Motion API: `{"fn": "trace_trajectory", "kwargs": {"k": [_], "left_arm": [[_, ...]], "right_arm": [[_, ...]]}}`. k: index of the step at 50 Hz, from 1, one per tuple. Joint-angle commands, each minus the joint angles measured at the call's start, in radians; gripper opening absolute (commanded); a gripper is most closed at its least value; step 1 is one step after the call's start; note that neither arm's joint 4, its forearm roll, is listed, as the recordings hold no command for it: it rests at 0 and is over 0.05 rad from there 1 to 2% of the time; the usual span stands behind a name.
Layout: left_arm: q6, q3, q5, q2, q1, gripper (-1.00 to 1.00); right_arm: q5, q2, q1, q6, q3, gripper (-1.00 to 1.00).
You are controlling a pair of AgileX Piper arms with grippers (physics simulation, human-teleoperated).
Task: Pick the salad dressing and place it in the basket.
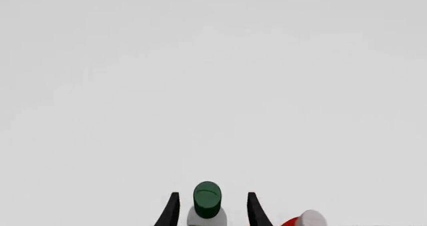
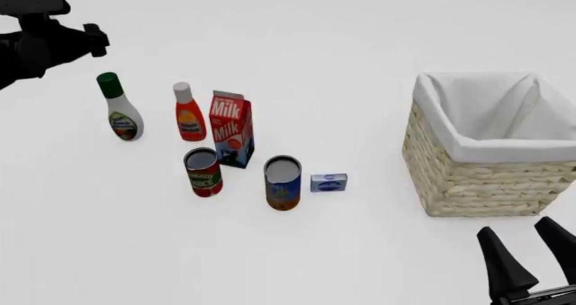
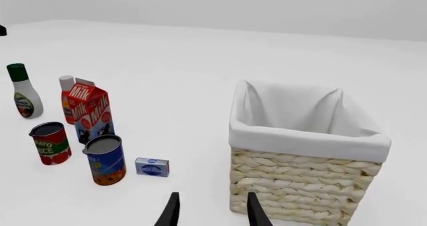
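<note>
We take the milk carton [image 2: 231, 128] as our marker. The salad dressing [image 2: 119, 108] stands upright on the table [image 2: 342, 42] to the carton's left, beyond the red bottle [image 2: 187, 113], which sits between the two. Nearer us than the carton stand a red can [image 2: 204, 172] and a blue-and-orange can [image 2: 282, 182], with a small blue box [image 2: 328, 183] just right of the latter. The basket [image 2: 468, 177] sits well to the carton's right, upright, its white lining showing.

The left gripper [image 1: 211, 209] hangs above the dressing; in its wrist view the two fingers are spread with the green cap between them, apparently not touching it, though the front view shows too little of it to confirm. The right gripper [image 2: 533, 248] is low, on our side of the basket, its fingers parted and holding nothing.
</note>
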Motion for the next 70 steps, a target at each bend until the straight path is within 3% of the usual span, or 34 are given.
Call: {"fn": "trace_trajectory", "kwargs": {"k": [1, 32, 70], "left_arm": [[-0.012, -0.014, 0.004, 0.050, 0.005, 1.00], [-0.051, -0.060, -0.005, 0.159, 0.012, 1.00], [-0.036, -0.116, -0.018, 0.257, 0.016, 1.00]], "right_arm": [[0.004, 0.000, 0.001, 0.001, 0.001, 1.00], [0.014, 0.000, 0.005, 0.006, 0.001, 1.00], [0.015, 0.000, 0.013, 0.006, 0.001, 1.00]]}}
